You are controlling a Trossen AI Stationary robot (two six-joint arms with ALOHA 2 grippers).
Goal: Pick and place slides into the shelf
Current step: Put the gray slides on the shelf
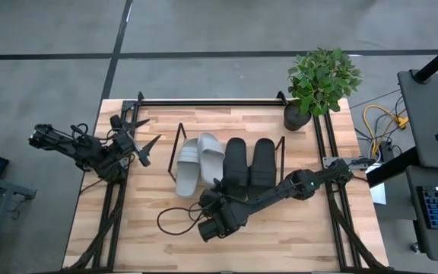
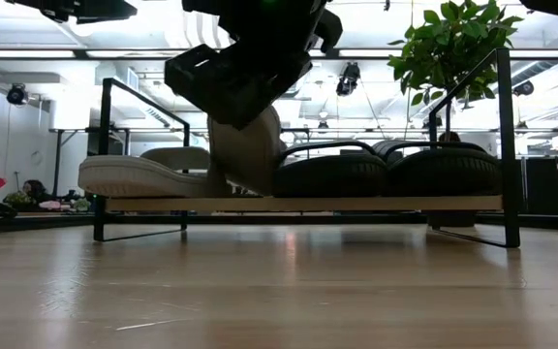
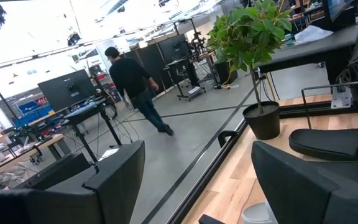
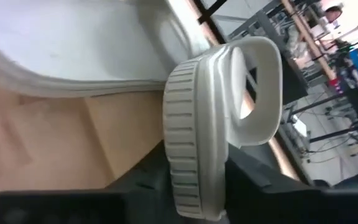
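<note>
A: Grey slide [image 4: 197,137], the one tipped up on its side. Where is it?

B: On the shelf [image 2: 356,204], second from the left, its sole turned toward the other grey slide [image 2: 139,174], which lies flat at the left end. The two touch.

A: What else does the shelf hold?

B: The black pair [image 1: 236,164], flat and side by side, fills the right half. So there are four slides on the board, the grey pair's toes to the back, the black pair's to the front.

A: And the right gripper [image 1: 216,190]?

B: It is at the shelf's front edge with the tipped slide's heel between its fingers. Whether they press the slide or have let go cannot be told.

A: The left gripper [image 1: 147,137]?

B: It is at the table's left edge, well apart from the shelf, with its fingers spread wide and nothing between them.

A: Anything else around?

B: A potted plant [image 1: 322,84] stands at the back right corner, just beyond the shelf. A dark cable [image 1: 175,221] loops on the table in front. A person [image 3: 135,81] walks in the room beyond.
</note>
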